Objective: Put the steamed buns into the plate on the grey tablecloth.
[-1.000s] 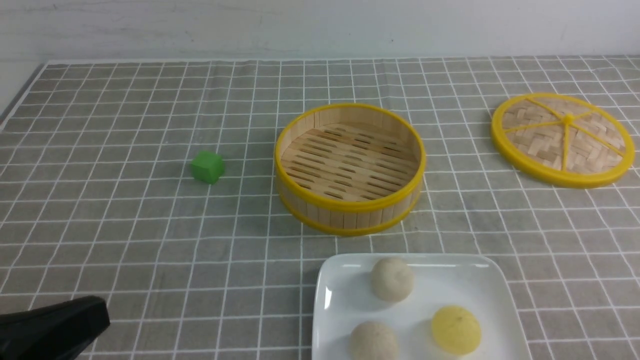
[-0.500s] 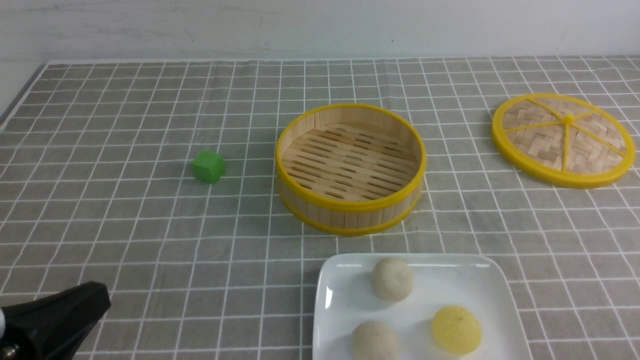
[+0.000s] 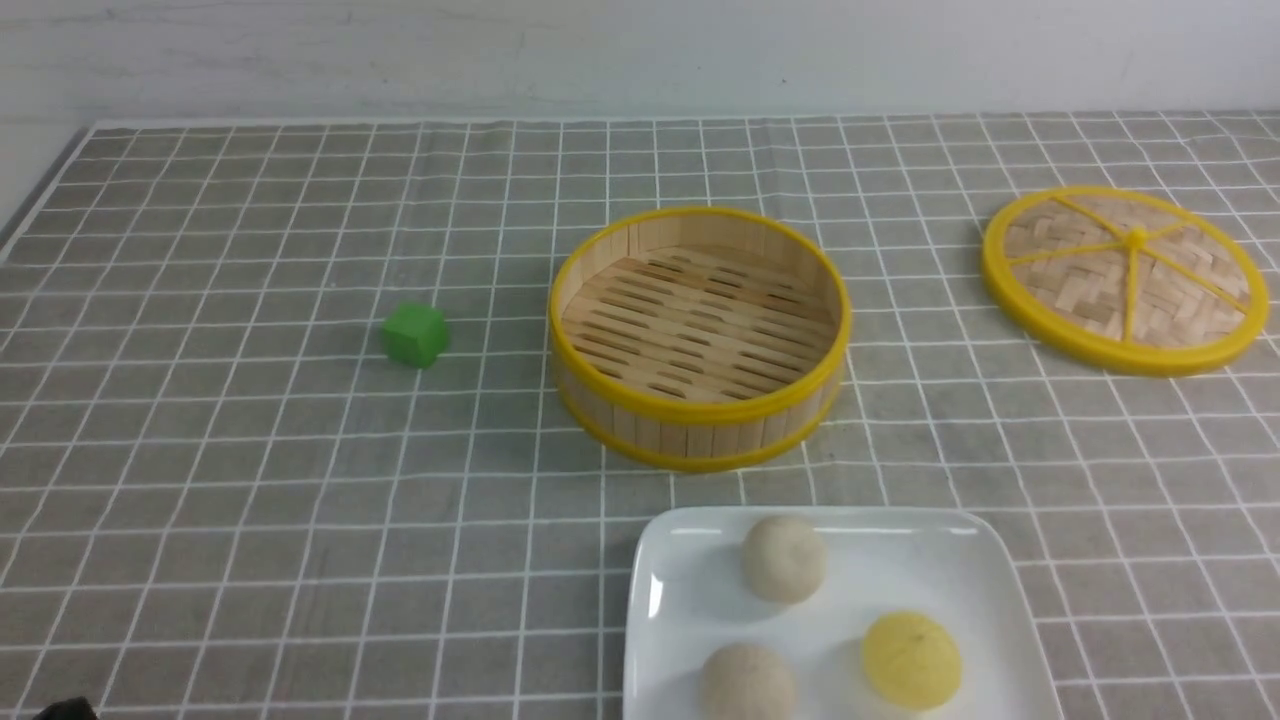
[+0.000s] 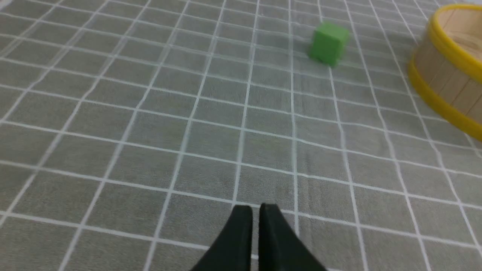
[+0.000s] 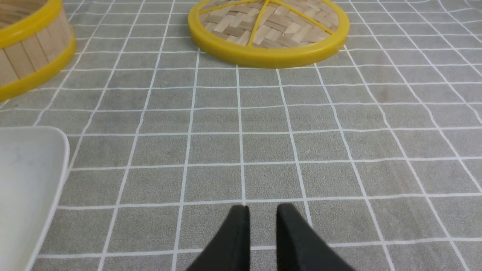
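front view: white square plate [image 3: 690,590] at bottom centre-right of the frame, on the grey tablecloth [image 3: 250,480] covering the table. all three steamed buns sit in it, apart from each other: one cream bun [image 3: 784,559] near the plate's far edge, a second cream bun [image 3: 748,683] at the bottom edge of frame, the yellow bun [image 3: 911,660] to its right. bamboo steamer basket [image 3: 700,335] at centre, just beyond the plate, nothing in it. woven lid [image 3: 1126,277] lies flat at upper right, well apart from the basket. green cube [image 3: 415,334] left of the basket. a dark sliver at the bottom left corner, too little to identify.

left wrist view: left hand [image 4: 255,214] at bottom centre, fingers pressed nearly together with a hairline gap, holding nothing, over bare cloth. green cube [image 4: 328,43] in the upper right, basket wall [image 4: 448,67] at the right edge.

right wrist view: right hand [image 5: 262,214] at bottom centre, fingers close with a narrow gap, pinching nothing. plate corner [image 5: 34,180] at lower left, lid [image 5: 268,32] at top centre, basket [image 5: 30,49] at upper left.
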`<action>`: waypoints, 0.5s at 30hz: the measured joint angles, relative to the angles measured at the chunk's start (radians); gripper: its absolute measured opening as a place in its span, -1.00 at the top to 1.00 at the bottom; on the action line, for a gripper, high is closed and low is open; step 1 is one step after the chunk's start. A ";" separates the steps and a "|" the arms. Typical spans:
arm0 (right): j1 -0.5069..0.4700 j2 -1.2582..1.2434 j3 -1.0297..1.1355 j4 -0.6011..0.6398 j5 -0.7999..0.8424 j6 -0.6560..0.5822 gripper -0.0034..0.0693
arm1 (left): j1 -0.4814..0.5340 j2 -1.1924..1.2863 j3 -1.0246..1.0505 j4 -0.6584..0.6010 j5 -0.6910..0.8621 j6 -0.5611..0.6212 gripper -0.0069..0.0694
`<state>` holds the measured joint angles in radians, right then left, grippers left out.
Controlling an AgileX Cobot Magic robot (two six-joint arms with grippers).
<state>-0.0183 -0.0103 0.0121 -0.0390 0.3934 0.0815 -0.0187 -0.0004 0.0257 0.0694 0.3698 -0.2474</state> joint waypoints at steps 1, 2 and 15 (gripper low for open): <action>0.000 0.000 0.000 0.000 0.000 0.000 0.54 | 0.010 -0.005 0.000 0.002 0.002 -0.002 0.68; 0.000 0.000 0.000 0.000 0.000 0.000 0.53 | 0.013 -0.006 0.000 0.003 0.005 -0.002 0.68; 0.000 0.000 0.000 0.000 0.000 0.000 0.49 | 0.018 -0.012 -0.001 0.025 0.012 -0.006 0.63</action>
<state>-0.0183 -0.0103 0.0121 -0.0390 0.3934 0.0815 -0.0005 -0.0124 0.0247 0.0948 0.3818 -0.2530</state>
